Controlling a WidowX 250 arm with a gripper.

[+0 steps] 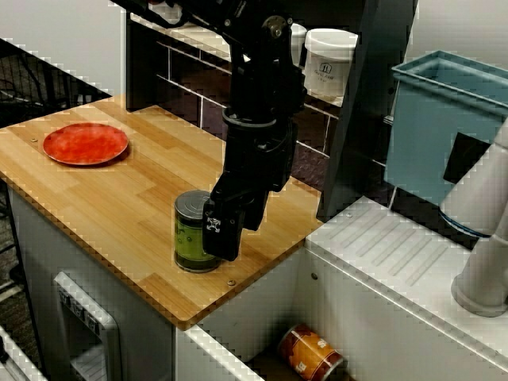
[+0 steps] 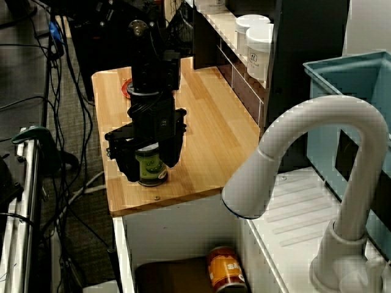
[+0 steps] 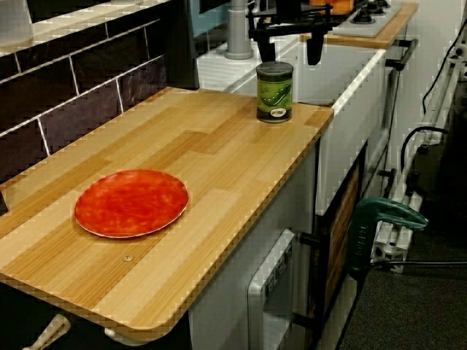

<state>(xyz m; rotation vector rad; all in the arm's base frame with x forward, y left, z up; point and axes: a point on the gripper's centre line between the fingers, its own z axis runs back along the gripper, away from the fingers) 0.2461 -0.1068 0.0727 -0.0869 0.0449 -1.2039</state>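
A green-labelled tin can stands upright on the wooden counter, close to the corner by the sink. My black gripper is open, its fingers spread wider than the can. In the low view along the counter, the fingertips look level with the can's top rim but are really at about its mid-height, one on each side, with the gripper centred slightly right of it. From over the faucet, the can shows between the two fingers of the gripper. No contact with the can is visible.
A red plate lies at the counter's far end. An orange can lies in the sink below the counter edge. A white faucet, a teal bin and white tubs on the wall shelf stand nearby.
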